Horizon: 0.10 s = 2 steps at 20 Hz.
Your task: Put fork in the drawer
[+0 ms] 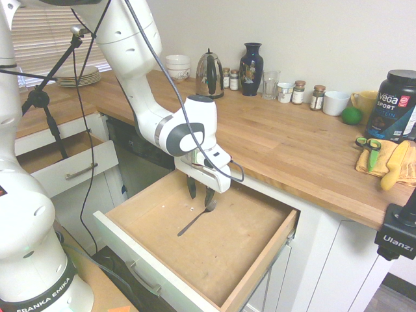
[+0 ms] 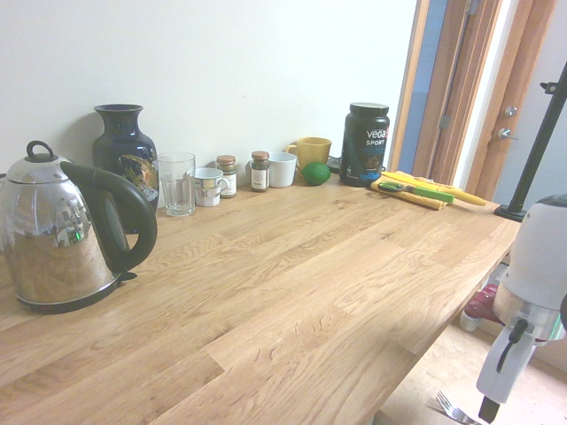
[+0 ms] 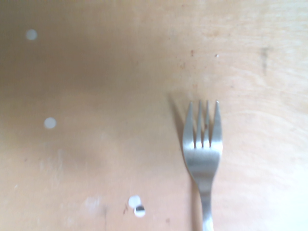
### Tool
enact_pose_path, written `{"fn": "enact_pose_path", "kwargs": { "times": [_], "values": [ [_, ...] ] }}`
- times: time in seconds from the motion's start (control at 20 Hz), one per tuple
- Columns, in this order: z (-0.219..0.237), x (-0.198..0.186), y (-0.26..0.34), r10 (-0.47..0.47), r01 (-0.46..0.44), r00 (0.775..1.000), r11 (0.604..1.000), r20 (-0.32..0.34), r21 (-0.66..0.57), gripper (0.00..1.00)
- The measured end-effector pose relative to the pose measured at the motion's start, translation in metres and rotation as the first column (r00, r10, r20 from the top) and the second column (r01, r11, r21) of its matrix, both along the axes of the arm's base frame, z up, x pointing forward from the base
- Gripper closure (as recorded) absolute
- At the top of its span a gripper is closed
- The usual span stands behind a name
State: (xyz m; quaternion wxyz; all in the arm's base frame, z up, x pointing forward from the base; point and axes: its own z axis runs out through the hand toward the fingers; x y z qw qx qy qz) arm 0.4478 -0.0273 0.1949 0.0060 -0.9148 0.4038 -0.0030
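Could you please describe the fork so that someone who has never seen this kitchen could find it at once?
Below the wooden countertop, the large drawer stands pulled open. On its brown board bottom, just under the gripper, lies the fork, slim and silver-grey, the only utensil in that drawer.

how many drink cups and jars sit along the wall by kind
mugs: 3, white, yellow, small printed
glass: 1
spice jars: 4
total: 8

The fork handle is cut off by the wrist view's edge; only its tines are seen in the second exterior view.
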Motion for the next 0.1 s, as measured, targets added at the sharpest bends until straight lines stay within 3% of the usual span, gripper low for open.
{"fn": "enact_pose_path", "kwargs": {
  "times": [0.1],
  "values": [
    [0.0084, -0.0045, -0.0028, -0.005, 0.005, 1.0, 1.0, 0.008, 0.001, 0.0]
  ]
}}
